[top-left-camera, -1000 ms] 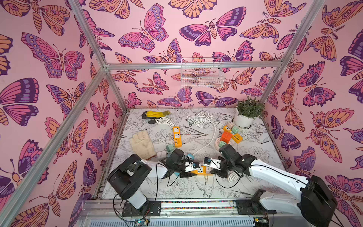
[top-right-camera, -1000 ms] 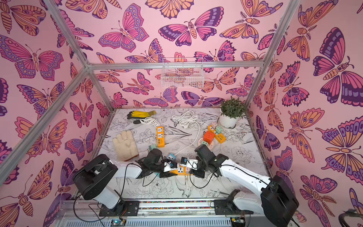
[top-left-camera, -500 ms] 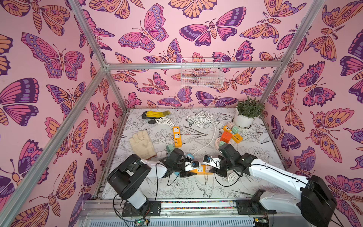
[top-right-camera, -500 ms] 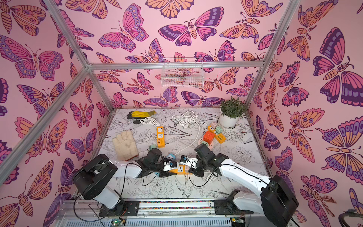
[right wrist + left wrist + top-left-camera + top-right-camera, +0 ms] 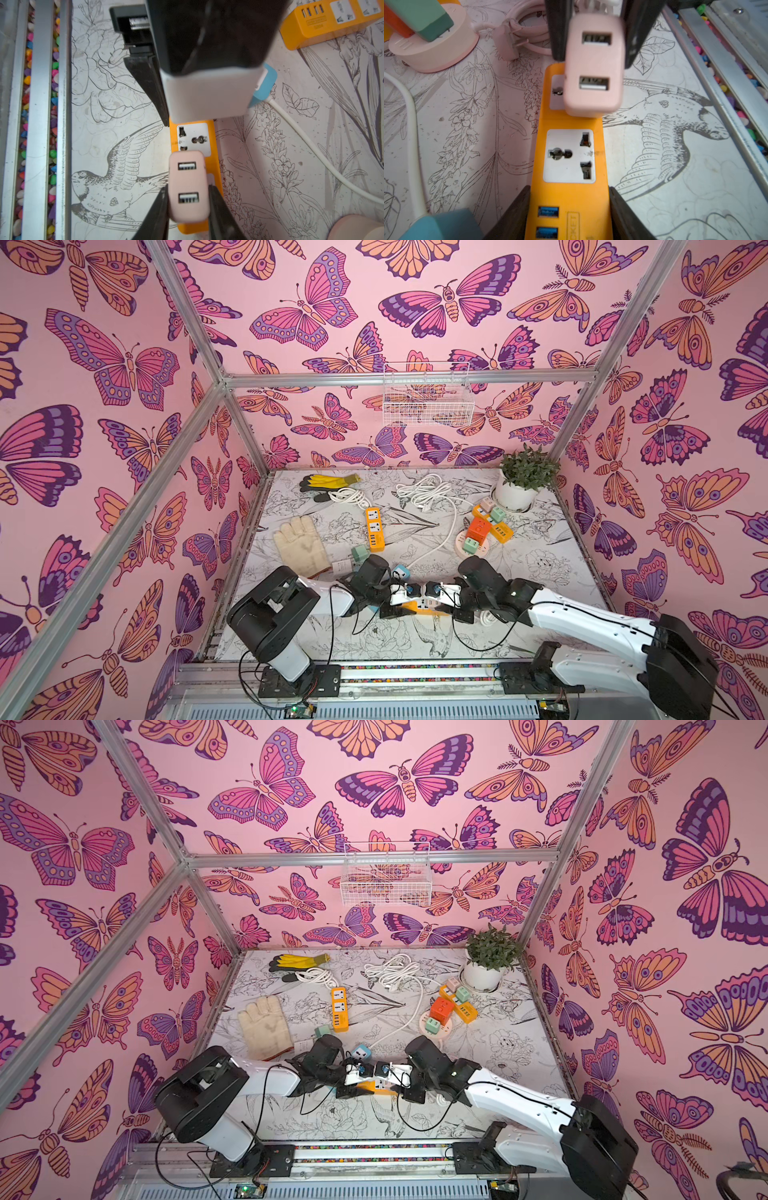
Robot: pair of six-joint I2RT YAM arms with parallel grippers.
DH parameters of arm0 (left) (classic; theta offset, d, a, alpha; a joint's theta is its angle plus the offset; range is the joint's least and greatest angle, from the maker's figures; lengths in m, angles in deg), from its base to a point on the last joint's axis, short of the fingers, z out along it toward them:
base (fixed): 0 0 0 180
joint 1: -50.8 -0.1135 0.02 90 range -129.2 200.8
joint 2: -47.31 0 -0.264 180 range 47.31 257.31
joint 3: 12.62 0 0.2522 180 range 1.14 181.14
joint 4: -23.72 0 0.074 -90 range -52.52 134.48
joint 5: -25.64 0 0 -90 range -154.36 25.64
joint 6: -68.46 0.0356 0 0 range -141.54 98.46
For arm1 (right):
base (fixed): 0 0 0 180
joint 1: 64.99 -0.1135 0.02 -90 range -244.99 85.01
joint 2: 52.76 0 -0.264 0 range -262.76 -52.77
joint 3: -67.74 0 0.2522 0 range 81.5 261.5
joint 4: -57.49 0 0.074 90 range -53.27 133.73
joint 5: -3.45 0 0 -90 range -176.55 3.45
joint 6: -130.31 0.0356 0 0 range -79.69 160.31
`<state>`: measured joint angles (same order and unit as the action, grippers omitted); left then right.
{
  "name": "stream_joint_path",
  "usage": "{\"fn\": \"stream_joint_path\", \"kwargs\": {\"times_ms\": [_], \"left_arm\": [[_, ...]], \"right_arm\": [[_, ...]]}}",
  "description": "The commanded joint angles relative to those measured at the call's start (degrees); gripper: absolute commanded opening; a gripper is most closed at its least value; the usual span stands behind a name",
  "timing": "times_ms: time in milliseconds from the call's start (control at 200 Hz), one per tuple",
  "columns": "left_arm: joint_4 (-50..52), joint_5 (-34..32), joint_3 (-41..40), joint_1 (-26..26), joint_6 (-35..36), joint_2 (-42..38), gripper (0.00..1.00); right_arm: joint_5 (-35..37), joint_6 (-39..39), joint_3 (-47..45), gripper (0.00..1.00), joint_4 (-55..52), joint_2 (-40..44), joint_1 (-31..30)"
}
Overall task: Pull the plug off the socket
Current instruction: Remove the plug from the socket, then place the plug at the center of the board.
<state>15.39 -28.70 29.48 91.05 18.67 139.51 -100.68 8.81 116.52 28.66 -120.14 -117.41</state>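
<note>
The left pincer [image 5: 569, 209] pinches the orange plastic power strip [image 5: 569, 122] by its two long sides, at the end with the blue USB ports. The right pincer [image 5: 188, 207] is pressed onto the pink rectangular two-port USB plug [image 5: 188, 182], one finger on each side of it. That plug sits over the strip's end socket, the one farthest from the left pincer, and hides most of its white face. Whether its prongs are in the holes cannot be told. The white socket [image 5: 569, 155] between the plug and the left pincer shows its open holes.

Beyond the right pincer, toward the back wall, a round pink socket base [image 5: 431, 60] carries a green cube adapter [image 5: 431, 20] and an orange one [image 5: 394, 22] plugged into its top. Farther back on that side, a white round pot [image 5: 513, 495] holds a leafy green plant [image 5: 528, 464]. High above both pincers, a white wire basket [image 5: 428, 406] hangs on the back wall.
</note>
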Motion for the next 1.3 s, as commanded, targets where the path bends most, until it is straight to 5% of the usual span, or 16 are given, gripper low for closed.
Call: {"fn": "stream_joint_path", "kwargs": {"times_ms": [0,330,641,756,861,1001,1147,1297], "left_arm": [[1.2,-4.1,-0.7,-0.5,-0.6,0.7,0.48],[1.5,-3.5,-0.4,-0.6,-0.7,0.8,0.48],[1.4,-1.7,-0.3,-0.6,-1.5,0.5,0.50],[1.4,0.6,-0.1,-0.6,-3.7,-1.3,0.70],[1.5,2.3,0.7,-0.6,-12.8,-4.9,0.83],[1.5,1.9,1.2,-0.7,-24.4,-12.3,0.86],[2.1,-9.8,1.5,-2.4,-44.9,-24.9,0.86],[-1.0,-11.4,-1.2,-9.7,-67.4,-34.8,0.86]], "right_arm": [[0.2,0.8,4.1,0.23,0.0,-1.5,0.7],[1.0,12.9,-10.0,0.23,3.7,23.4,3.6],[3.4,19.1,-10.4,0.21,5.1,26.4,5.5],[0.6,24.0,-10.9,0.21,7.0,29.3,7.8],[-2.4,30.0,-11.7,0.22,9.2,32.0,11.0],[-4.0,37.9,-13.3,0.23,13.3,33.7,13.5],[-4.9,45.9,-13.6,0.23,18.5,32.8,14.6],[-5.5,53.6,-13.3,0.22,25.5,28.8,14.7]]}}
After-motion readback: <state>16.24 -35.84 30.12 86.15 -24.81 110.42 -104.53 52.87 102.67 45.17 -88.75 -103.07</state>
